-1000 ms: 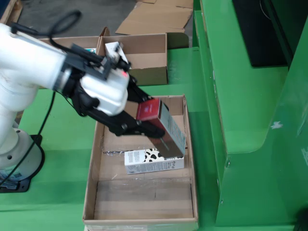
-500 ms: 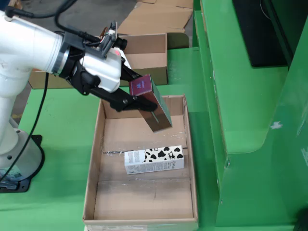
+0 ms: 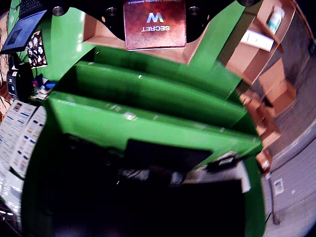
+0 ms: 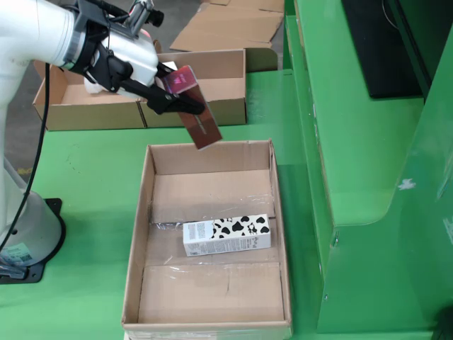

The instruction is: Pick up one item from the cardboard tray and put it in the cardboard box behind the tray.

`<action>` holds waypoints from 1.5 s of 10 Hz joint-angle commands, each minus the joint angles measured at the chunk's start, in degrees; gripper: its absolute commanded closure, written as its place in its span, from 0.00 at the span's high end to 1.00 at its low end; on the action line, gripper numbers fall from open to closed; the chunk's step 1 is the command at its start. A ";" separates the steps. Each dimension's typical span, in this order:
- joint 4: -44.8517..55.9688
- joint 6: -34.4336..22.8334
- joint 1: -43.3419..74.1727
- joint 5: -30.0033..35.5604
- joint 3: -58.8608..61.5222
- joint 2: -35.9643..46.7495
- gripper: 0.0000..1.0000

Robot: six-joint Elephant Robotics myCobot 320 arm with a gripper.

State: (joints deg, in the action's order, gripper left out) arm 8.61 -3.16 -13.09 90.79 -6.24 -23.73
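In the fixed view my gripper [image 4: 177,95] is shut on a tall dark red carton [image 4: 195,113], which hangs tilted in the air above the far edge of the cardboard tray [image 4: 139,234]. The carton's red end with the word SECRET [image 3: 154,23] fills the top of the wrist view, held between the black fingers [image 3: 111,19]. A white carton with black cow spots [image 4: 226,235] lies flat in the middle of the tray. The cardboard box [image 4: 219,88] stands just behind the tray, beyond the held carton.
A second open cardboard box [image 4: 85,106] stands left of the first. Flattened cardboard [image 4: 226,28] lies on the floor farther back. A tall green wall [image 4: 354,142] rises right of the tray. The arm's base [image 4: 28,234] stands at the left.
The gripper has lifted the red carton out of the tray and carried it up, back and left, toward the box behind. The cow-spotted carton has not moved.
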 commanded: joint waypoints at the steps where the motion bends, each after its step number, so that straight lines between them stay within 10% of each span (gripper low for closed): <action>1: 6.29 1.10 -21.92 -3.74 -34.74 26.61 0.00; 15: 24.46 20.31 -77.53 -21.60 -46.45 45.02 0.00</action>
State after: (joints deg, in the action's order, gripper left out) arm 27.50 12.91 -52.38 72.33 -45.79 15.90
